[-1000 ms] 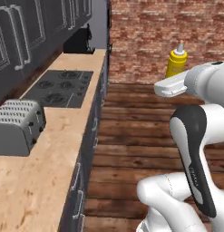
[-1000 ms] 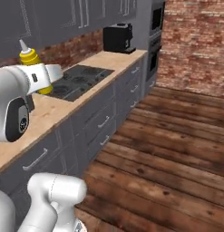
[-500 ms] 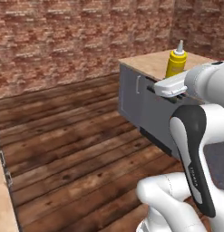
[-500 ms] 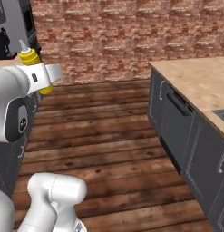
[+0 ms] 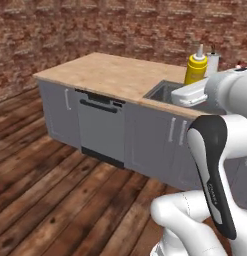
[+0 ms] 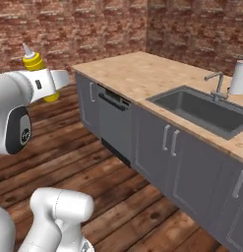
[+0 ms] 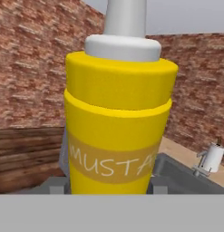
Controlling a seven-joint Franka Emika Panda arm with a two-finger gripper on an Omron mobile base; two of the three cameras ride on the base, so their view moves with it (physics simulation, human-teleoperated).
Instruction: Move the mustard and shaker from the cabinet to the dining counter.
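Observation:
The mustard [image 5: 196,69], a yellow squeeze bottle with a pale pointed nozzle, stands upright in my gripper [image 5: 194,84], which is shut on its lower body. From the right base the mustard [image 6: 34,62] rises above the white hand, gripper [image 6: 46,81], over the wooden floor, left of the counter. Close up, the mustard [image 7: 118,127] sits between the two fingertips, gripper [image 7: 109,183]. The dining counter [image 5: 105,72], a broad light-wood top on a grey base, lies ahead, dining counter [image 6: 137,74]. The shaker and the cabinet are out of view.
A sink [image 6: 206,110] with a faucet [image 6: 215,83] is set into the counter's right part, and a white roll [image 6: 239,78] stands behind it. A dishwasher front [image 5: 100,130] and grey doors face me. Brick walls close the room; wooden floor [image 5: 50,200] lies between.
The whole picture has swung round as the base turned: the stove worktop is gone and the sink counter now fills the front. The mustard stays in the gripper as before.

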